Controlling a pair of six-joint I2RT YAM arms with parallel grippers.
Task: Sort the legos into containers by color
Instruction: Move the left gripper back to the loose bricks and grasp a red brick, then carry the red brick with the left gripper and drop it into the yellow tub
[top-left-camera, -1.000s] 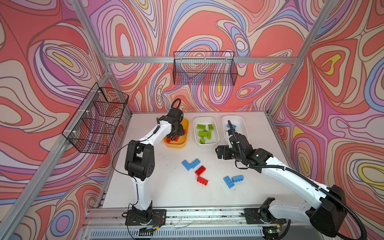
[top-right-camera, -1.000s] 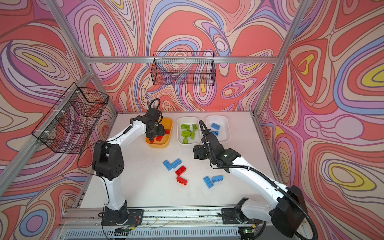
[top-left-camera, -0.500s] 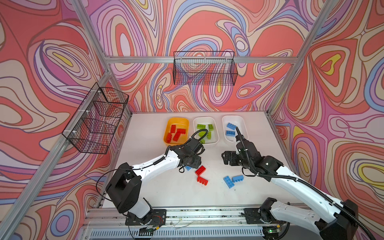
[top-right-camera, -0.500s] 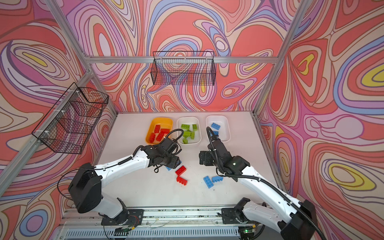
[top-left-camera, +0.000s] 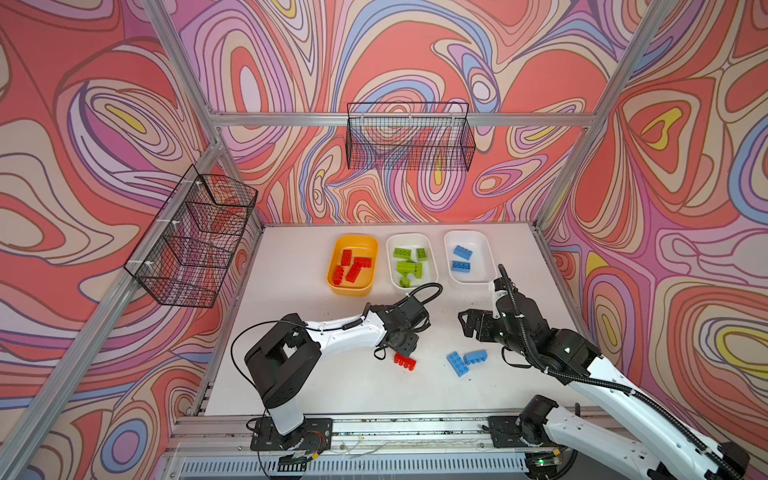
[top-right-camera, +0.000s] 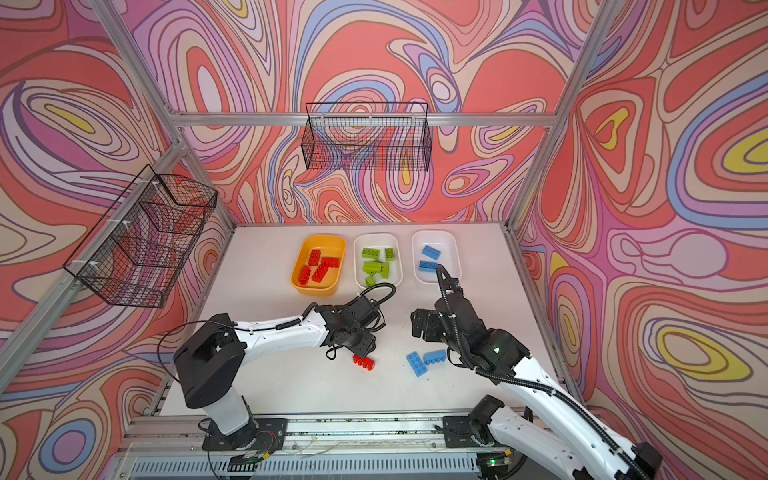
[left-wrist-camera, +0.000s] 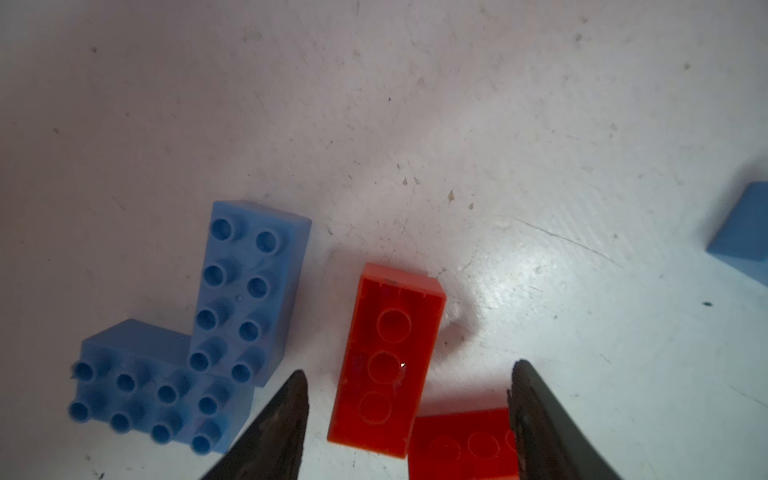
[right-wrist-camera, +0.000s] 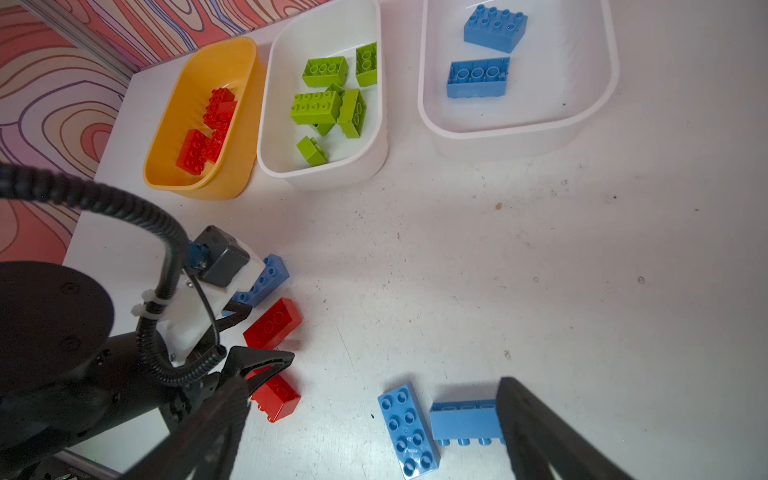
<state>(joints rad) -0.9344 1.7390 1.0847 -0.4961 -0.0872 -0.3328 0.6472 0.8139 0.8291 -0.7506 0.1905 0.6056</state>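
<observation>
My left gripper (left-wrist-camera: 409, 376) is open low over the table, its fingers astride an upside-down red lego (left-wrist-camera: 386, 357) without touching it. A second red lego (left-wrist-camera: 461, 444) lies beside it, and two blue legos (left-wrist-camera: 245, 291) form an L nearby. My right gripper (right-wrist-camera: 374, 388) hangs open and empty above two more blue legos (top-left-camera: 457, 365). At the back stand the containers: a yellow tub (top-left-camera: 351, 289) with red legos, a white tub (top-left-camera: 390, 249) with green ones and a white tub (top-left-camera: 478, 275) with two blue ones. In both top views the left gripper (top-right-camera: 357, 338) hides the legos under it.
Black wire baskets hang on the back wall (top-left-camera: 409, 137) and the left wall (top-left-camera: 195, 237). Aluminium frame posts stand at the table's corners. A rail (top-left-camera: 395, 428) with both arm bases runs along the front edge.
The left gripper has left the yellow tub and come forward and down over the loose red legos. The right gripper has drawn back from the blue tub toward the front blue pair.
</observation>
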